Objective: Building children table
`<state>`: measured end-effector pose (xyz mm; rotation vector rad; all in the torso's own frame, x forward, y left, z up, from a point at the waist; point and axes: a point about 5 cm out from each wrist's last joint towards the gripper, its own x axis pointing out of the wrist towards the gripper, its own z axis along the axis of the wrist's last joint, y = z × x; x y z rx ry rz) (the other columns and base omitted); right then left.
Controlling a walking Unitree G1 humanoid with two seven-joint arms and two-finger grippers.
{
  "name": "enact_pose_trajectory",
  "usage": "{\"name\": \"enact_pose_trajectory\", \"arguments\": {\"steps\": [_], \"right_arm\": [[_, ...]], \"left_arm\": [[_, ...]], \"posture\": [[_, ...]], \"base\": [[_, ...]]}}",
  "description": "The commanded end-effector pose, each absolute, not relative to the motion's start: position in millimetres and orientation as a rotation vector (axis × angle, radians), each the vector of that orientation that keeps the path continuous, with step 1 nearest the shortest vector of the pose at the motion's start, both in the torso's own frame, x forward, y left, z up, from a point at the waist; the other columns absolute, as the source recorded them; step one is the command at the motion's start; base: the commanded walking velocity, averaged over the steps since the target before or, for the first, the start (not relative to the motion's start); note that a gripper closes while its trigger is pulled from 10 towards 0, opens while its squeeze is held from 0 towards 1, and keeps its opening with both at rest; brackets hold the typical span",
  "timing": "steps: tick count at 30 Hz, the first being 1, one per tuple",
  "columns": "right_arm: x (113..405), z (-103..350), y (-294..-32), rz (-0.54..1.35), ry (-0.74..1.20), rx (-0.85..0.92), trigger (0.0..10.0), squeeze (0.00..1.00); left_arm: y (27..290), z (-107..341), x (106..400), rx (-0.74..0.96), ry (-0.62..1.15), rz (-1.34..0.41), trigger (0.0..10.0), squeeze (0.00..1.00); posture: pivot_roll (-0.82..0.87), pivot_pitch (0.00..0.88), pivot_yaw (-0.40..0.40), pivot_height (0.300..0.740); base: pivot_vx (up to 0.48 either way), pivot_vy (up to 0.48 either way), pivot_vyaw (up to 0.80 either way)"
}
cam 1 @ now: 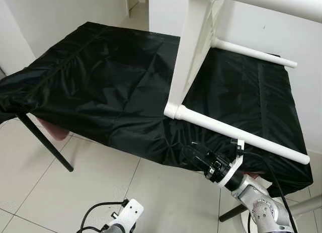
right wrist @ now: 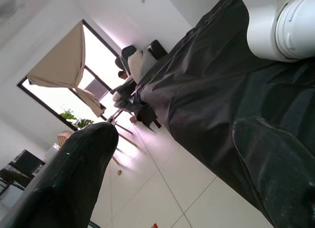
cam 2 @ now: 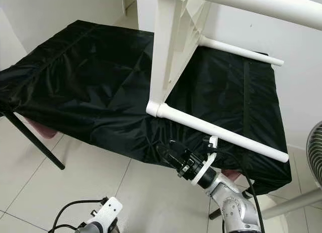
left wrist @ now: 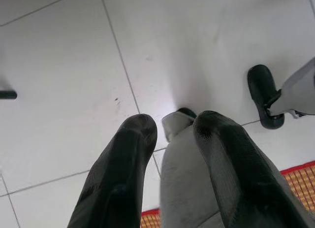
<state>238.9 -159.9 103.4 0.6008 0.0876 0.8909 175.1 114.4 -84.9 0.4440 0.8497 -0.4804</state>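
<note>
The white children's table [cam 1: 193, 57] stands tipped on its side on the surface with the black cloth [cam 1: 100, 82], its round legs [cam 1: 241, 134] sticking out. It looks hard and stiff, smooth and maybe a bit slippery, and light enough to lift. A leg is a good place to grab. The right hand [cam 2: 173, 153] reaches up just under the near leg, open and holding nothing. The left hand [left wrist: 172, 154] hangs low over the floor [left wrist: 59, 65], open too.

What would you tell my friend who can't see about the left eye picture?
A white children's table lies tipped on a work table under a black cloth, its white legs pointing to the right. The right gripper, open, reaches at the cloth's near edge just below the near leg.
</note>
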Motion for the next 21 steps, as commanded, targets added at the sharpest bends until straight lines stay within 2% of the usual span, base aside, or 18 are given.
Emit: {"name": "enact_pose_trajectory", "arguments": {"steps": [1, 21], "right_arm": [[236.5, 98.8, -159.0, 0.898, 0.11, 0.598, 10.0, 0.0], [232.7, 89.0, -156.7, 0.95, 0.164, 0.557, 10.0, 0.0]], "left_arm": [[221.1, -93.4, 147.5, 0.479, 1.097, -0.206, 10.0, 0.0], [221.1, -94.0, 146.4, 0.472, 1.104, -0.199, 10.0, 0.0]], "posture": [[0.18, 0.076, 0.008, 0.74], [0.18, 0.075, 0.001, 0.74]], "base": [[0.0, 0.0, 0.0], [0.0, 0.0, 0.0]]}}
